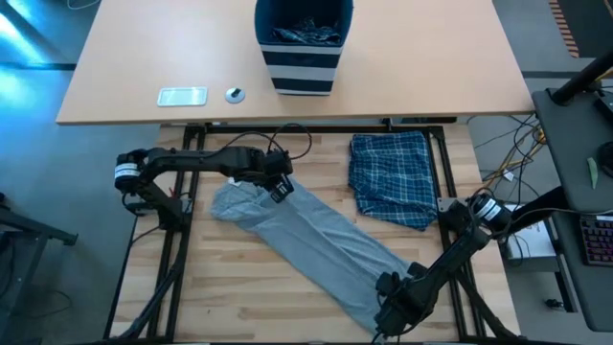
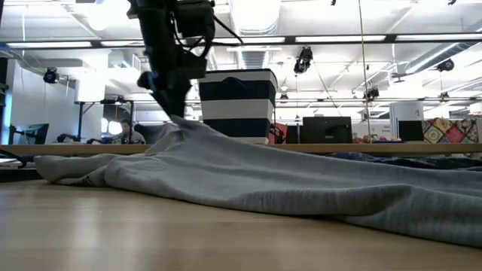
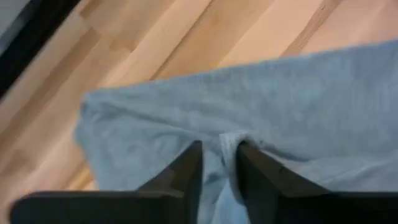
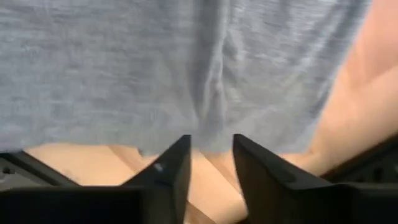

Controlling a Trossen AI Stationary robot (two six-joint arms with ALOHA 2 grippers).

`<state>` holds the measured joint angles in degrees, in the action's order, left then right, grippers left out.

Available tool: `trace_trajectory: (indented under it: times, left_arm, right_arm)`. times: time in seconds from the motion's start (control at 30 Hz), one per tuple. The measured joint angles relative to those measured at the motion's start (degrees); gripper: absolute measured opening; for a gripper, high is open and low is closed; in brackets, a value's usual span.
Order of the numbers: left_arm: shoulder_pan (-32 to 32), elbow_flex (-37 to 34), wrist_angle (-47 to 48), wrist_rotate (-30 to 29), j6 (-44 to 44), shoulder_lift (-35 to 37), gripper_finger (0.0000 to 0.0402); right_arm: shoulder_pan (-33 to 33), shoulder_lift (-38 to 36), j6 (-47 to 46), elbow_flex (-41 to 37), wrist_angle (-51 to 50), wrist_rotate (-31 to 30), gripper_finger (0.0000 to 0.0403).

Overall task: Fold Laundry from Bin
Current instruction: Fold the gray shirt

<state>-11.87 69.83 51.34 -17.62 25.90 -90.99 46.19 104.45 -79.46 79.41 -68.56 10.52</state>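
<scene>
While the high view lays out the whole slatted wooden desk (image 1: 239, 278), only the wrist views show the fingers closely: at the desk's near right corner the right gripper (image 4: 210, 152) has its fingers slightly apart just off the hem of the grey T-shirt (image 1: 306, 240), with bare wood visible in the gap. The left gripper (image 3: 217, 158), over the shirt's other end toward the desk's left side, has fingers (image 3: 186, 171) narrowly parted with a small fold of grey cloth between them (whether they press it I cannot tell). The shirt stretches diagonally across the desk between the two. Beyond it, toward the far right corner, lies a folded blue plaid garment (image 1: 391, 177). Farther still, on a separate tan table (image 1: 115, 67), stands the striped navy bin (image 1: 302, 67) with cloth inside, and left of it a pale flat object (image 1: 182, 96). From the low view alone comes the room: ceiling lights, monitors, a seated person (image 2: 126, 132).
</scene>
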Motion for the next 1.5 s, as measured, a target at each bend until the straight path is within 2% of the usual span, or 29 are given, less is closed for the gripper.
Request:
trace_trajectory:
  times: [0.1, 0.2, 0.37, 0.47, 0.57, 0.77, 1.0, 1.07, 1.23, 1.33, 1.43, 1.5]
  left_arm:
    - [-0.01, 1.83, 9.68, -1.60, -1.01, 0.43, 0.0138]
    - [0.42, 1.26, 15.27, -4.33, -0.93, 1.90, 0.0188]
    - [1.88, -3.86, 13.77, -3.96, 1.64, 5.67, 0.0253]
    - [2.00, -5.58, 9.32, -3.60, 1.87, 6.65, 0.0280]
    - [2.35, -5.47, 8.91, -0.72, 3.25, 6.73, 0.0298]
    - [10.26, -6.37, 8.54, 0.63, 8.70, 8.62, 0.0305]
    - [19.80, -11.93, 7.94, 0.86, 17.63, 8.95, 0.0298]
    - [21.51, -13.34, 7.44, 1.31, 19.52, 8.95, 0.0297]
    - [22.76, -14.06, 7.16, 1.83, 20.53, 9.08, 0.0297]
    - [21.89, -14.06, 6.39, 1.84, 18.30, 9.45, 0.0297]
    - [20.25, -14.06, 5.13, 1.80, 15.48, 9.54, 0.0297]
    - [18.90, -14.06, 3.83, 2.80, 13.32, 9.63, 0.0297]
  right_arm:
    - [0.37, -0.10, -0.69, 2.20, -3.44, 0.17, 0.0163]
    - [1.06, -0.14, -2.19, 4.37, -4.46, -1.14, 0.0192]
    - [2.31, -0.14, -6.25, 6.13, 2.11, -6.80, 0.0210]
    - [2.71, 0.05, -8.16, 5.96, 8.02, -10.79, 0.0211]
    - [2.68, 1.52, -10.05, 5.43, 10.21, -12.08, 0.0211]
    - [2.67, 5.99, -15.53, 3.09, 10.95, -9.78, 0.0211]
    - [3.27, 10.52, -13.17, 3.62, 16.63, 3.56, 0.0212]
    - [3.54, 10.25, -13.08, 4.28, 16.43, 5.11, 0.0212]
    - [3.60, 4.20, -17.47, 5.43, 10.06, 0.65, 0.0212]
    - [3.67, 0.47, -18.30, 3.88, 5.97, -0.01, 0.0212]
    - [3.77, -1.22, -16.09, -0.32, 4.40, 1.17, 0.0210]
    - [2.94, -2.49, -13.55, -3.44, 6.75, 4.49, 0.0205]
